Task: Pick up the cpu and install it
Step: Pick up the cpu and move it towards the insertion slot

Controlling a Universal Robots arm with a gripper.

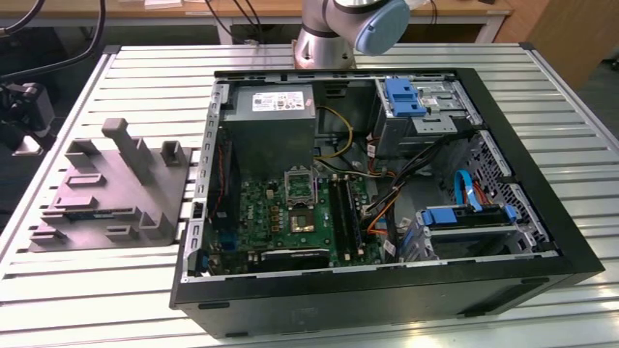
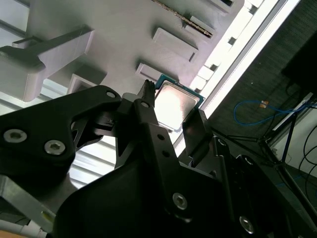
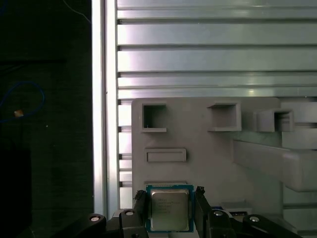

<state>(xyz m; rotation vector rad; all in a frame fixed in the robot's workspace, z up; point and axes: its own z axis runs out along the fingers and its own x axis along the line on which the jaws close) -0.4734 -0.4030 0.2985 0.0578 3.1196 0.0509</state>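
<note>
In the first wrist view the claw (image 3: 170,202) grips the cpu (image 3: 169,212), with a black finger (image 3: 140,204) tight against each of two opposite edges. The cpu hangs over the left edge of the grey tray (image 3: 208,158). The tray lies on the slatted table (image 1: 97,290) at the exterior view's left, beside the open case (image 1: 387,304).

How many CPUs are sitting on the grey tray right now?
0. The cpu hangs near the grey tray's edge, in the pincer, whose body may hide others.
</note>
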